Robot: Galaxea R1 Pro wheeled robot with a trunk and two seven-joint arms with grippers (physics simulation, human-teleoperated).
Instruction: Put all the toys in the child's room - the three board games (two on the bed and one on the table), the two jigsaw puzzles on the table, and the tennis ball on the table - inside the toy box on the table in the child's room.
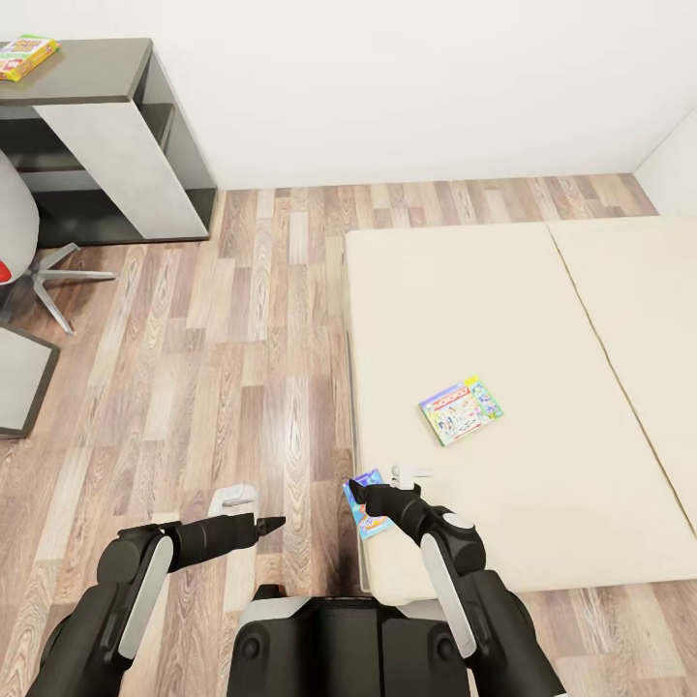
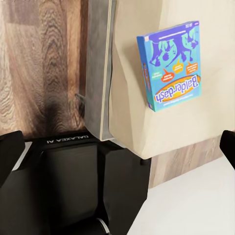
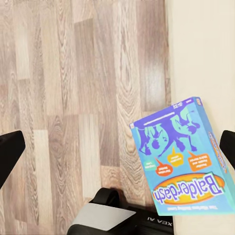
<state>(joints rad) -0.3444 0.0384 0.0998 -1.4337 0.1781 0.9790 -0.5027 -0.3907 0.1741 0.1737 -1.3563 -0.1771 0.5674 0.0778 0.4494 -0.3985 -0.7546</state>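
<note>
Head view is showing the right gripper [image 1: 360, 496] hanging over the near left corner of the bed [image 1: 542, 319], just above the blue board game [image 1: 368, 518]. This box is lying at the very edge of the mattress, and in the right wrist view one corner of it [image 3: 183, 156] seems to be reaching out over the wood floor [image 3: 73, 98]. The jaws of the right gripper are standing wide open, one on each side of the box, and are holding nothing. The left gripper [image 1: 271, 526] is hanging over the floor beside the bed; its fingers are also apart and empty.

I am thinking the main risk is a push: if one finger is touching the thin box before the other, the box could be sliding off the edge and falling down. Its flat shape is also giving little to grip.

The box is blue with purple cartoon figures and an orange oval with letters. A second, greener board game [image 1: 461, 409] is lying further in on the mattress, and a third one [image 1: 26, 55] is resting on the dark cabinet top [image 1: 97, 73].
</note>
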